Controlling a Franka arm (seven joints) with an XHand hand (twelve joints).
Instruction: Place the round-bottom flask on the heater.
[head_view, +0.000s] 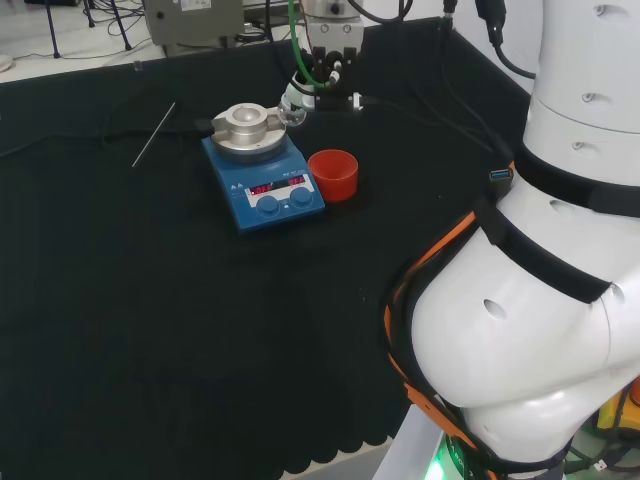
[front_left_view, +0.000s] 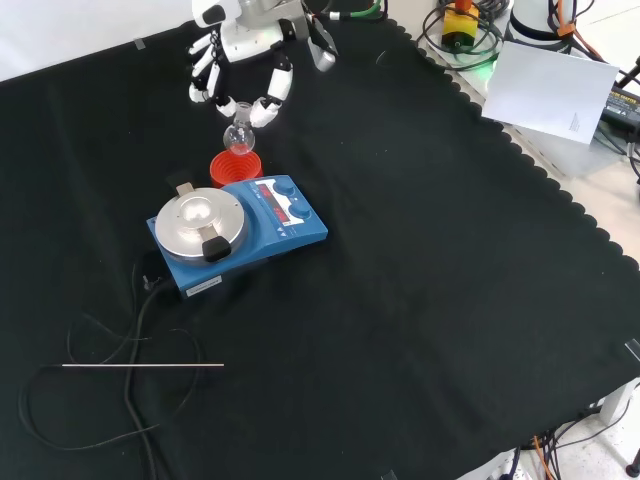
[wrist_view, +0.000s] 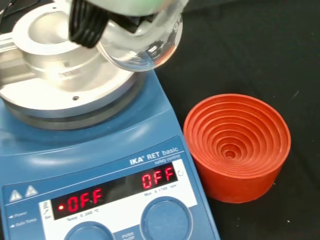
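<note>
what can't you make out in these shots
- Flask: whether it holds liquid; clear glass, tiny in the front view.
- Flask neck: in the wrist view, hidden behind the hand.
- Heater: its knobs are cut off by the wrist view's edge.
- Thin rod: material too small to tell.

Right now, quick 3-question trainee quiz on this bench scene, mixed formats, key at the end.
1. True or false: the flask already sits in the metal bowl on top of the heater.
2. The red ribbed stand is: A) empty, B) under the flask with the flask resting in it, C) on top of the heater.
3. Fill in: the flask is held by the ____, whose fingers curl round it.

Key
1. False: the flask is held up off the heater, not in the bowl.
2. A: the wrist view shows its ribbed inside bare.
3. hand
</note>
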